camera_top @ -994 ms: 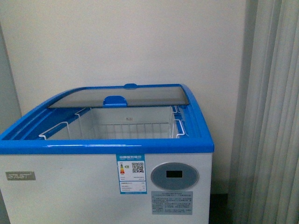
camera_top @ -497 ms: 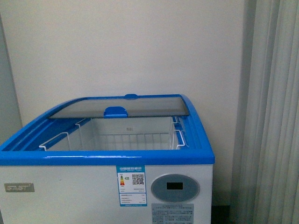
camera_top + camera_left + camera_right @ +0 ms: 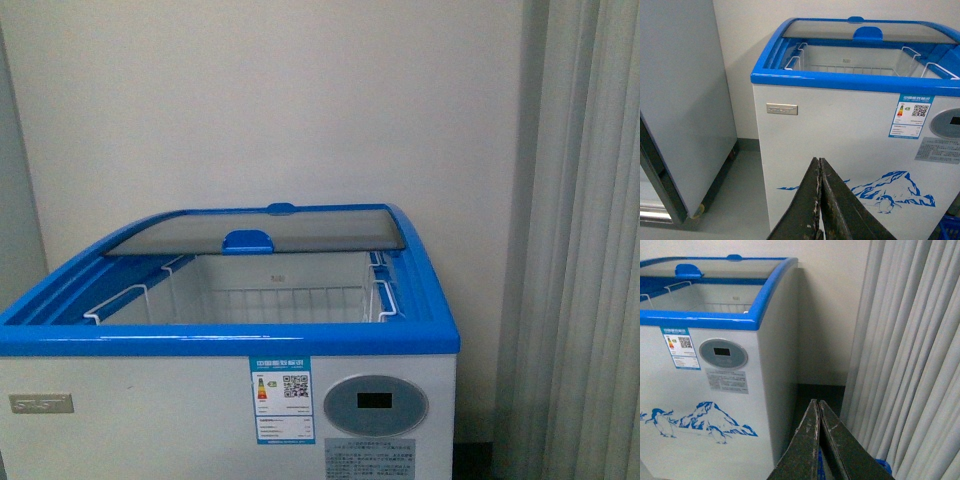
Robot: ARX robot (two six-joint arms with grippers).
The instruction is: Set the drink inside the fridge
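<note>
The fridge (image 3: 230, 338) is a white chest cooler with a blue top rim, right in front of me. Its curved glass lid (image 3: 300, 228) is slid to the back, so the front half is open onto a white wire basket (image 3: 290, 295) inside. The left wrist view shows the fridge's front (image 3: 840, 130) with the penguin-and-mountain picture. The right wrist view shows its right front corner (image 3: 755, 320). My left gripper (image 3: 819, 161) is shut and empty, low in front of the fridge. My right gripper (image 3: 817, 402) is shut and empty, near the fridge's right side. The drink is out of view.
A taller grey-white cabinet (image 3: 685, 100) stands left of the fridge with a narrow floor gap between. A pale curtain (image 3: 580, 250) hangs right of the fridge, also in the right wrist view (image 3: 910, 340). A bit of blue plastic (image 3: 882, 466) shows low by the curtain.
The fridge sits a little lower in the front view than a second ago, with more wall above it. Lid and basket have not moved.
</note>
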